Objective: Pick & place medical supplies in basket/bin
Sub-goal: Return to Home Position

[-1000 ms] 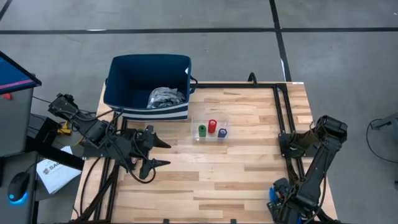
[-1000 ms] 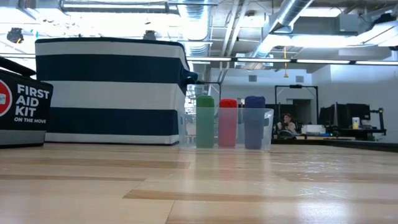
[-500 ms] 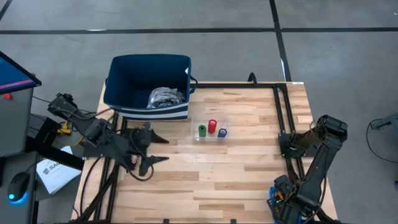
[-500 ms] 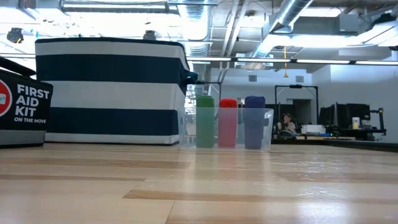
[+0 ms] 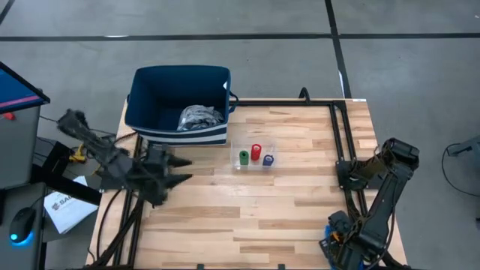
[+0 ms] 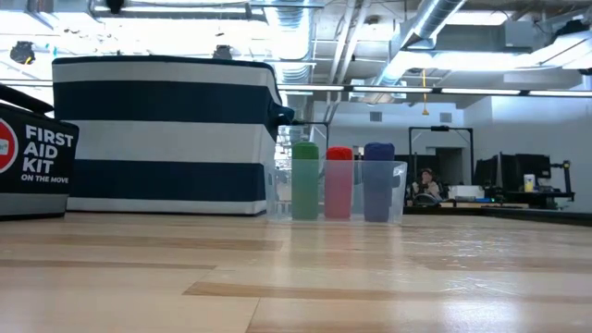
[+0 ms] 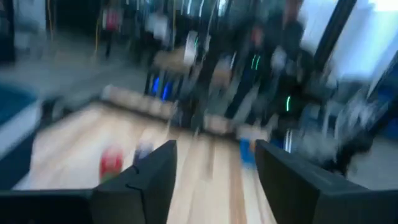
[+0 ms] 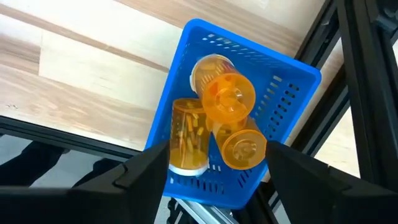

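The navy basket [image 5: 180, 105] stands at the table's far left, with a grey-blue cloth bundle [image 5: 201, 118] lying inside it. To its right, green [image 6: 305, 180], red [image 6: 339, 182] and purple [image 6: 377, 180] cylinders stand upright in a clear tray [image 5: 256, 156]. My left gripper [image 5: 186, 169] hovers open and empty over the table's left part, pointing toward the tray. At the near right corner my right gripper [image 8: 217, 149] hangs open, pointing down over the small blue bin [image 8: 292, 81]. Three orange pill bottles [image 8: 227, 96] lie in that bin.
A black case marked FIRST AID KIT [image 6: 32, 157] stands left of the basket in the low view. A black metal frame [image 5: 341, 127] runs along the table's right side. Bare wood lies between the tray and the near edge.
My left gripper has drawn back toward the table's left edge and slightly toward the far edge, tipping toward level. Its fingers have come somewhat closer together but remain apart. The cylinders, basket and bundle have stayed in place.
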